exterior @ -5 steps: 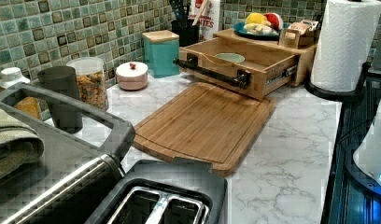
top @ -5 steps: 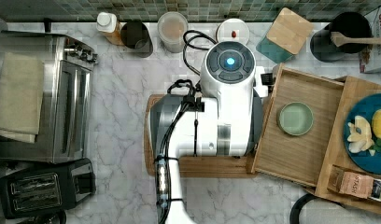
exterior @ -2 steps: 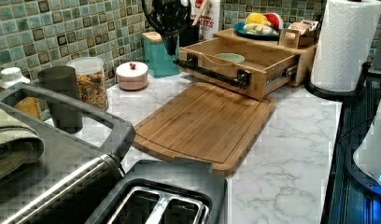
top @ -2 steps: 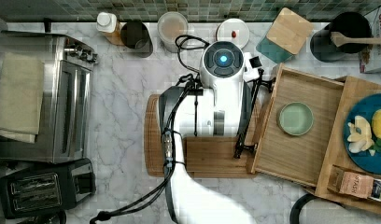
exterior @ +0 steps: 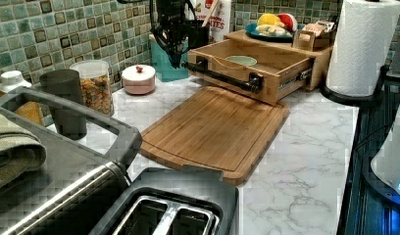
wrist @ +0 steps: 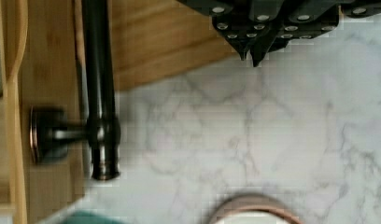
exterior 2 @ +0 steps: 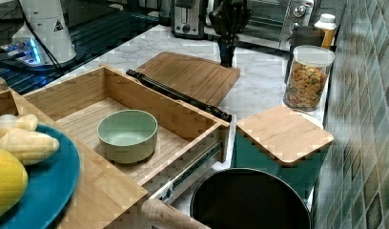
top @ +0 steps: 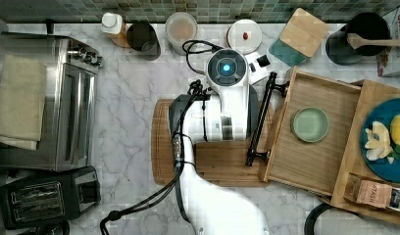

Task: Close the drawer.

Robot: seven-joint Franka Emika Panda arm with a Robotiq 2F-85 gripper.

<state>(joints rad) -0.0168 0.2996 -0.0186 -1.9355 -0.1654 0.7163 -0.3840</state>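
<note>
The drawer (top: pixel 330 156) stands pulled out of its cabinet, a light-wood box with a pale green bowl (top: pixel 310 124) inside. Its long black bar handle (top: pixel 261 120) runs along the front, over the edge of the cutting board. My gripper (exterior: pixel 176 59) points straight down just off the handle's far end, near the tiled wall, and is shut on nothing. In the wrist view the gripper (wrist: pixel 250 53) hangs over marble, apart from the handle (wrist: pixel 97 84). The right view has the gripper (exterior 2: pixel 226 56) well above the counter beyond the board. My wrist (top: pixel 226 68) covers it from above.
A bamboo cutting board (top: pixel 222 166) lies in front of the drawer. A teal canister (top: pixel 298 34), white lidded dish (top: pixel 244 35) and cereal jar (top: pixel 181 29) line the wall close to my gripper. Toaster oven (top: pixel 41 107) and toaster (top: pixel 46 196) sit at the top view's left.
My arm has swung toward the tiled wall, and the gripper has come into the left view and dropped down beside the handle's far end. The drawer has not moved.
</note>
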